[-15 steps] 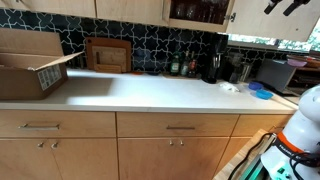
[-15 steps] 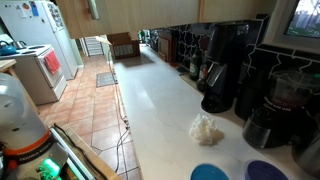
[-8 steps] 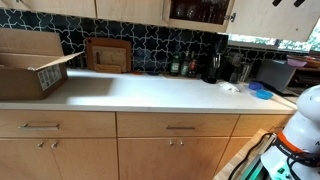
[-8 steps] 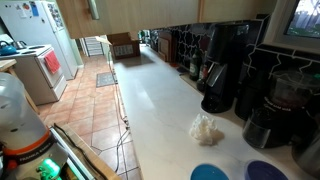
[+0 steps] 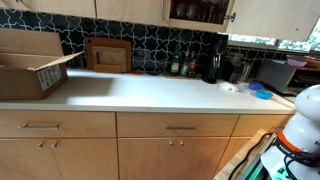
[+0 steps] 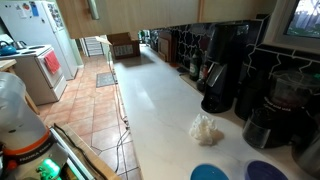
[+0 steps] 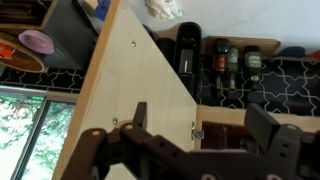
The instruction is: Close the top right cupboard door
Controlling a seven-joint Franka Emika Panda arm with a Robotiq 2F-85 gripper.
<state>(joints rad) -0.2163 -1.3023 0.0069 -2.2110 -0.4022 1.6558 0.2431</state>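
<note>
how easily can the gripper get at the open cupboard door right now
Likely yes. In the wrist view the gripper sits close up to the cupboard door, jaws apart, with nothing showing between it and the wood. Whether it touches the door cannot be told.

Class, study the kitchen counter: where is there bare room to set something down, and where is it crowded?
Free: the broad white countertop between the cardboard box and the crumpled white wad, in front of the wooden tray. Crowded: around the bottles and coffee machines, and the end with the blue lids.
</note>
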